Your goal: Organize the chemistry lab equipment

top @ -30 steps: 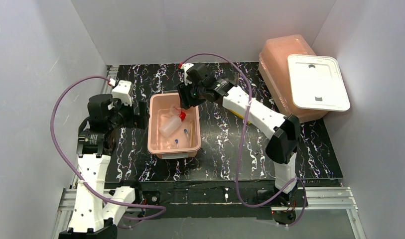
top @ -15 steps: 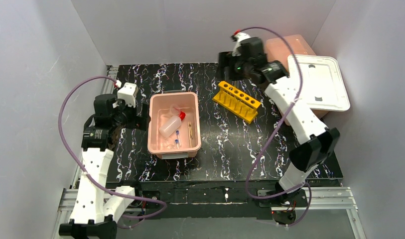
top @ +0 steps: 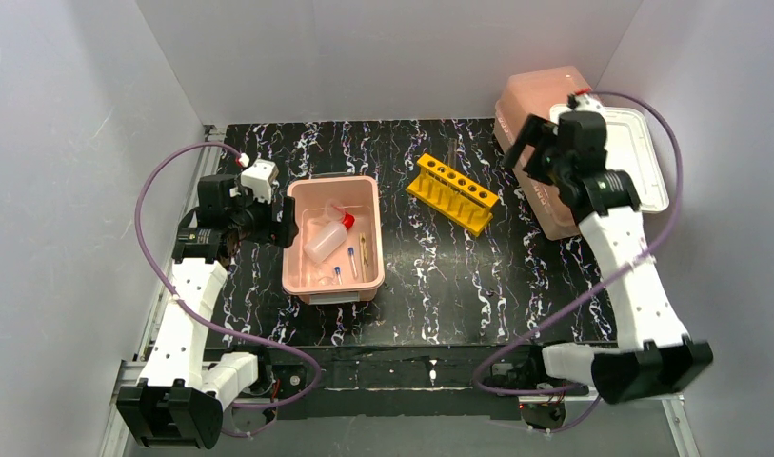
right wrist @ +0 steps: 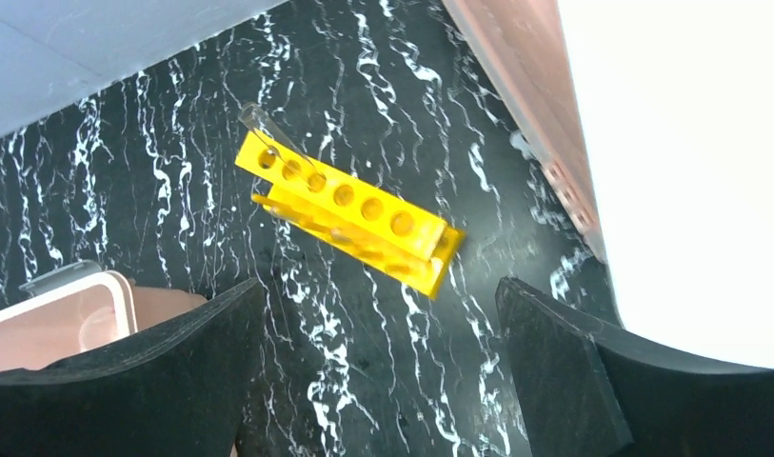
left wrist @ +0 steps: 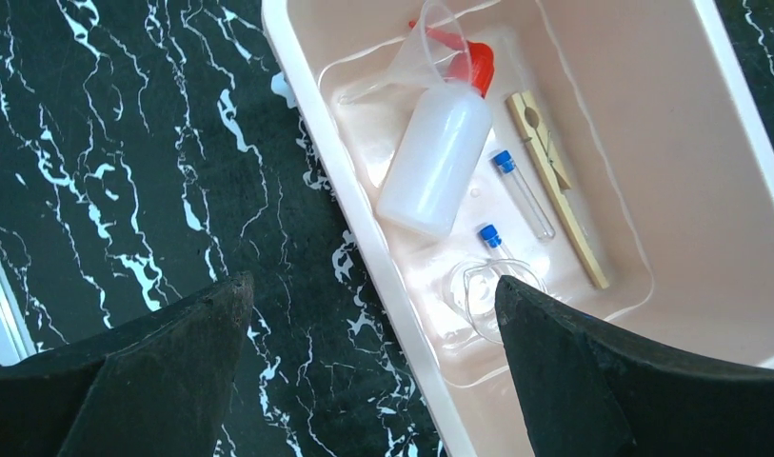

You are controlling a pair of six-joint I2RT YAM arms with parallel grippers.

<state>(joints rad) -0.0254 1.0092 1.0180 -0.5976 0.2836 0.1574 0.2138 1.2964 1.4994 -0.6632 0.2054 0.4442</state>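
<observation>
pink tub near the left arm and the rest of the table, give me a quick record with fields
in the pink tub: bottle with red cap, two blue-capped tubes, wooden clamp, clear glassware
yellow rack: on the table, right of the tub, outside it
white lid: on the other pink tub, far right
left jaws: open, empty, above the tub's left wall
right jaws: open, empty, above the table near the rack
</observation>
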